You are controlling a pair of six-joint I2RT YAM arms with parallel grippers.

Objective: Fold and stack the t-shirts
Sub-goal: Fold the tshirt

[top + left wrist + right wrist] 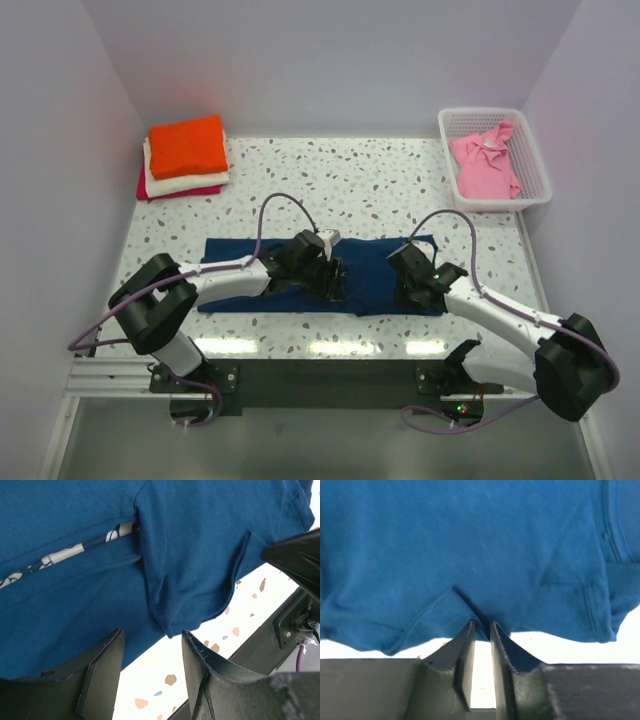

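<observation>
Pale lilac walls (330, 60) enclose a speckled terrazzo table (350, 180) under even light.

Navy t-shirt (372, 272): middle hidden under both arms in top view; runs off frame edges in both wrist views. White chest graphic (60, 555): only thin strip shows inside fold, design unreadable. Right gripper (481, 626): jaws nearly together at hem, cloth between tips uncertain. Magenta t-shirt (195, 191), far left: mostly buried under cream t-shirt (190, 181).
</observation>
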